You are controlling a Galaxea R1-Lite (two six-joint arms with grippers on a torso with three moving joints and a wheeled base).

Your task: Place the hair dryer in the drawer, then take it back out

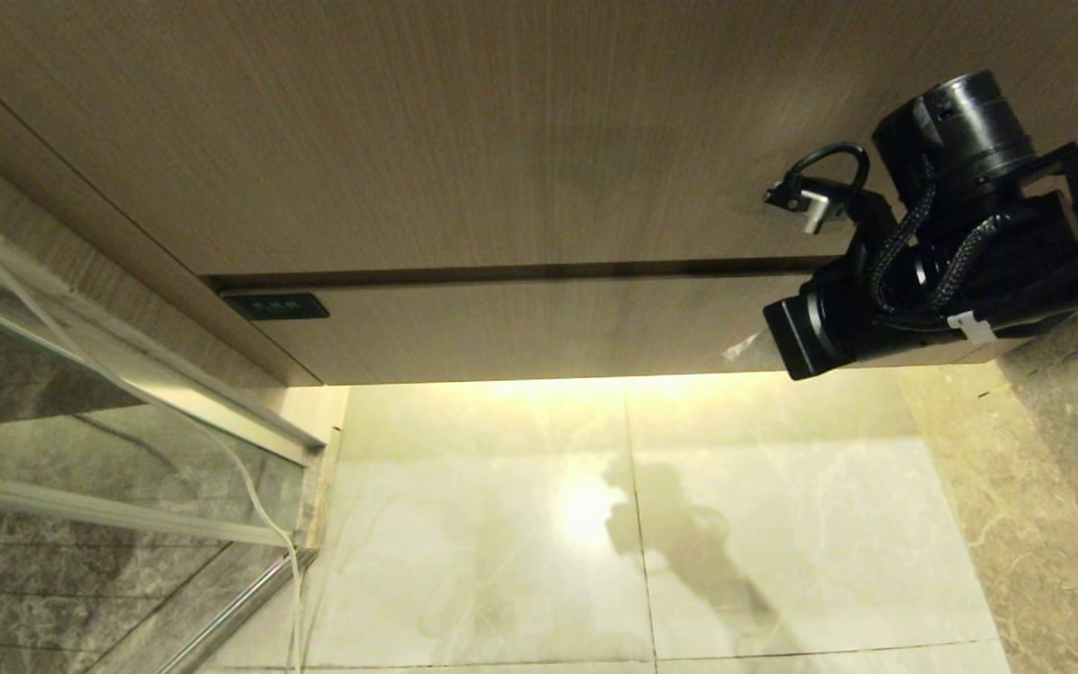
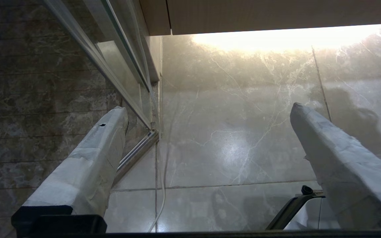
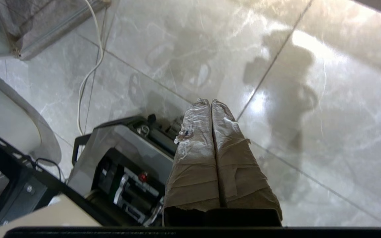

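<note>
Drawer (image 1: 539,328): closed, long axis level, its front just left of the right pincer (image 3: 211,109), clenched on nothing. Left pincer (image 2: 207,129) released, parked. The hair dryer appears in no view.

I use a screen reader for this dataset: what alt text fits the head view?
The right arm reaches in from the right, in front of a closed wood-grain drawer with a small black mark, under a taller wood panel. Below, glossy marble floor; a glass partition stands at left. No hair dryer shows.
</note>
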